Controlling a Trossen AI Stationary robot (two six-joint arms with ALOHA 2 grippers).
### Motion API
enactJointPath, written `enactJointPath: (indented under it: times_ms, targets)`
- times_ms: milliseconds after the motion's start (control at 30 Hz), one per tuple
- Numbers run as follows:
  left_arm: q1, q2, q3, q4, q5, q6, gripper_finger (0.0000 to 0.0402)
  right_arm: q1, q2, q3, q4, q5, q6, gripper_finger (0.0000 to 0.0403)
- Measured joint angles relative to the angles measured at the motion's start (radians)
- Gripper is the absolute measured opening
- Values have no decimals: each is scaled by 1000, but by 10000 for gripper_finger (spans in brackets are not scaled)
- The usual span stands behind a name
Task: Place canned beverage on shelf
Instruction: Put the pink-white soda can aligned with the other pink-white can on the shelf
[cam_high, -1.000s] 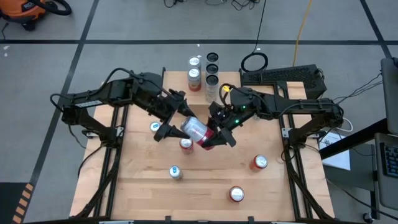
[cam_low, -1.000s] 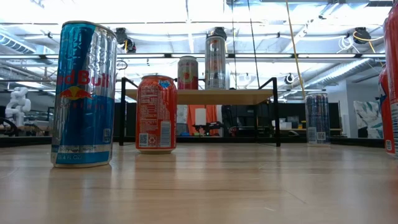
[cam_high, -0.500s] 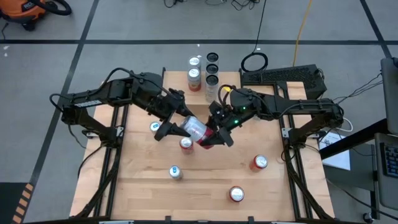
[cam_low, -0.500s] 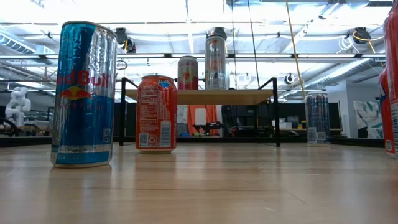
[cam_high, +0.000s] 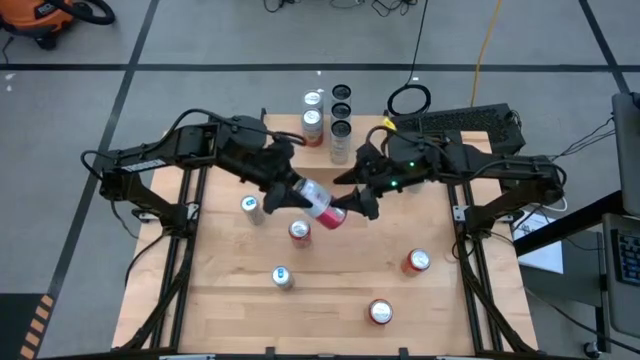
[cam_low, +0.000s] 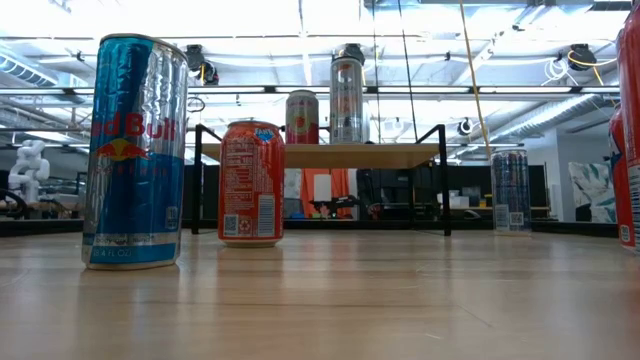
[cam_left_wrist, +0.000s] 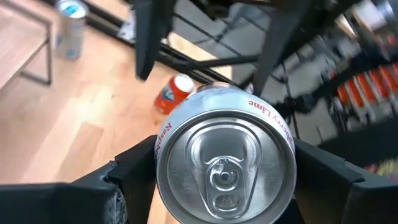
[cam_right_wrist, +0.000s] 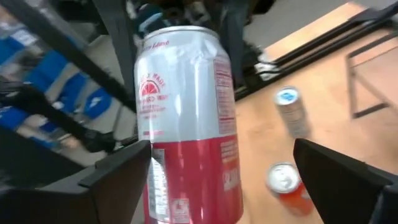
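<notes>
Seen from above, a red/white can (cam_high: 317, 204) is held tilted over the middle of the surface (cam_high: 330, 290), gripped by the left end effector (cam_high: 287, 193) at its top end. The right end effector (cam_high: 354, 194) is moving just beside the can's bottom end w/ fingers spread and apart from it, so nothing is held on that side. The shelf (cam_high: 352, 142) sits at the far edge w/ cans already stood on it. Several other cans are scattered on the surface nearer the front, e.g. a red one (cam_high: 417, 262).

At surface level, neither arm is caught. The shelf (cam_low: 320, 154) is seen in the background w/ a red can (cam_low: 302, 117) and a taller silver can (cam_low: 346, 92) on top; free space looks to be left beside them. A blue can (cam_low: 136, 150) and an orange-red can (cam_low: 251, 183) are stood up front.

Left wrist view: the can's lid (cam_left_wrist: 225, 167) is seen head-on, pinched between the two dark fingers (cam_left_wrist: 134, 171).

Right wrist view: the can (cam_right_wrist: 186, 118) is seen side-on, clear of the wide-open fingers (cam_right_wrist: 339, 171).

Progress, imo: can is lifted and in the left end effector only. Carrying to the shelf, uprighting and release are not yet done.
</notes>
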Motion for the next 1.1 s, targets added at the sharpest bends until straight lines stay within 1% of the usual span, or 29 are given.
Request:
enactJointPath:
  times_ms: [100,233,367,500,633,767,900,1000,1100]
  targets:
    - [7,0,0,-14,-63,-113,289,22,-14,0,-16,83,-30,373]
    - [20,0,0,-18,-140,-232,289,62,-17,0,-56,156,-76,373]
    - [18,0,0,-19,-176,-343,292,88,-11,0,-78,208,-107,373]
    - [20,0,0,-17,-203,-401,293,103,-11,-1,-110,305,-168,373]
    - [19,0,0,-27,-217,-478,293,104,-11,-1,-112,325,-237,373]
    - [17,0,0,-27,-220,-525,294,104,-11,-1,-134,397,-312,373]
    - [17,0,0,-30,-242,-543,295,102,-11,-1,-134,400,-367,373]
    - [17,0,0,-31,-258,-551,295,91,-11,-1,-127,348,-383,373]
    - [17,0,0,-38,-261,-552,295,90,-11,-1,-126,345,-398,373]
